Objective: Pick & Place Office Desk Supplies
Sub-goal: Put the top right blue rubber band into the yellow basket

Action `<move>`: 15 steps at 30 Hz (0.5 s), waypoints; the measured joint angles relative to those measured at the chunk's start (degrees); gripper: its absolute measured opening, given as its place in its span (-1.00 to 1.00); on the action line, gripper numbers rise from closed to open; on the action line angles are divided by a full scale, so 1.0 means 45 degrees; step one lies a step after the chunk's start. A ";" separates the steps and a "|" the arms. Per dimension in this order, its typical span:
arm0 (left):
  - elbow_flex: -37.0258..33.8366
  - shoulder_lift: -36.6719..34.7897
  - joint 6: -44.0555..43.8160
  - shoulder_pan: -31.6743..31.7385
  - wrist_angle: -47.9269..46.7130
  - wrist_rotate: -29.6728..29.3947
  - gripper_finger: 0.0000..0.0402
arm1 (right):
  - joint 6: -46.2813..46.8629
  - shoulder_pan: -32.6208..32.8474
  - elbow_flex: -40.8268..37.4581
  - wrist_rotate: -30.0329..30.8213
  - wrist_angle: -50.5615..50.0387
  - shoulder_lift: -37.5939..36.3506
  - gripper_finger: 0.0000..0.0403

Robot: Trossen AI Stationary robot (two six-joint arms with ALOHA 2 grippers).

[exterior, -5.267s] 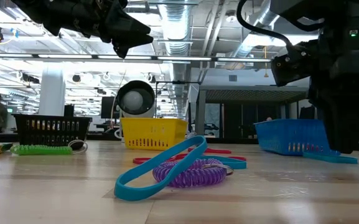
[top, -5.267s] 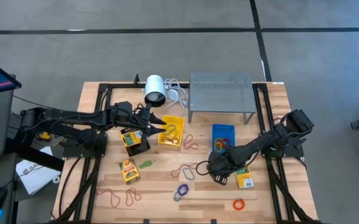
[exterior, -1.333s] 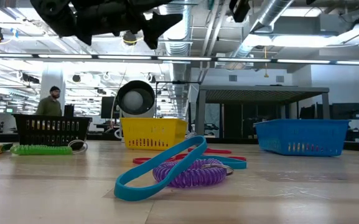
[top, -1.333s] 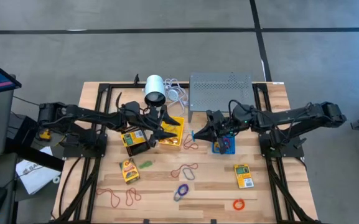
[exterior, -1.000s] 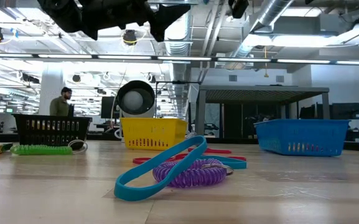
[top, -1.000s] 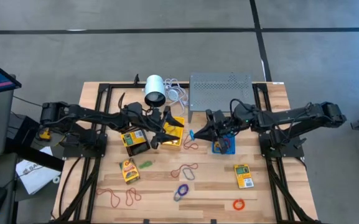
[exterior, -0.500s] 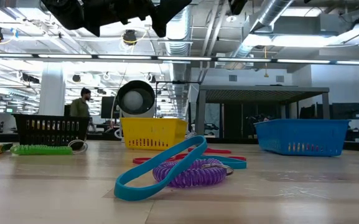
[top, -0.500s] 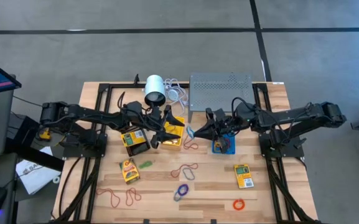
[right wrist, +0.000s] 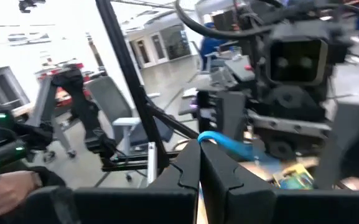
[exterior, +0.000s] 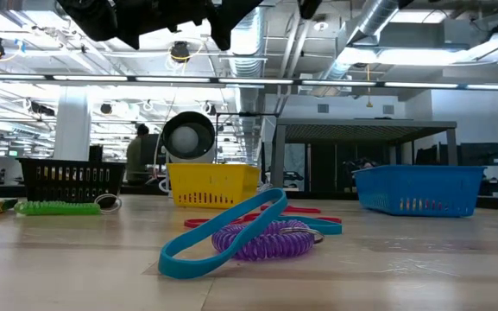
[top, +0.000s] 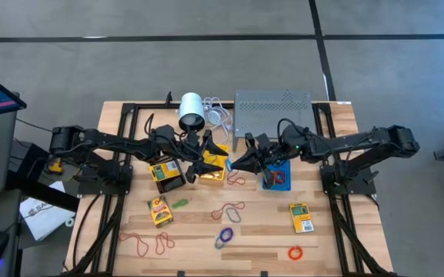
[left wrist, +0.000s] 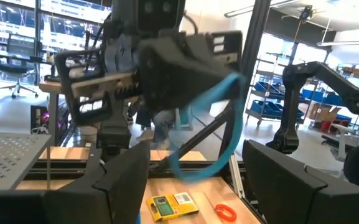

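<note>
- Leftward since a second ago, the right gripper (top: 232, 163) has carried its thin blue rubber-band loop (left wrist: 219, 124) closer to the left gripper (top: 213, 158); both hang in the air above the small yellow plastic bin (top: 212, 171), tips nearly meeting
- right gripper's fingers (right wrist: 188, 171) are pinched together on the blue loop
- left gripper's fingers (left wrist: 120, 180) stand wide apart, holding nothing, with the loop hanging just in front of them
- small blue bin (top: 277, 171) sits below the right arm; another blue band (exterior: 223, 231) and a purple coil (exterior: 261, 240) lie on the wooden table (top: 198, 223)
</note>
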 joint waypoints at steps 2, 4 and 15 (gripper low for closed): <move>0.0000 0.0000 -0.0010 -0.0010 -0.0071 -0.0001 0.25 | -0.0019 -0.0044 0.0313 -0.0260 0.0013 0.0292 -1.00; 0.0000 0.0000 -0.0014 -0.0065 -0.0087 0.0000 0.25 | -0.0029 -0.0121 0.0424 -0.0394 -0.0091 0.0476 -1.00; 0.0000 0.0000 -0.0040 -0.0068 -0.0115 0.0069 -0.63 | 0.0003 -0.0272 0.0568 -0.0612 -0.0102 0.0666 -1.00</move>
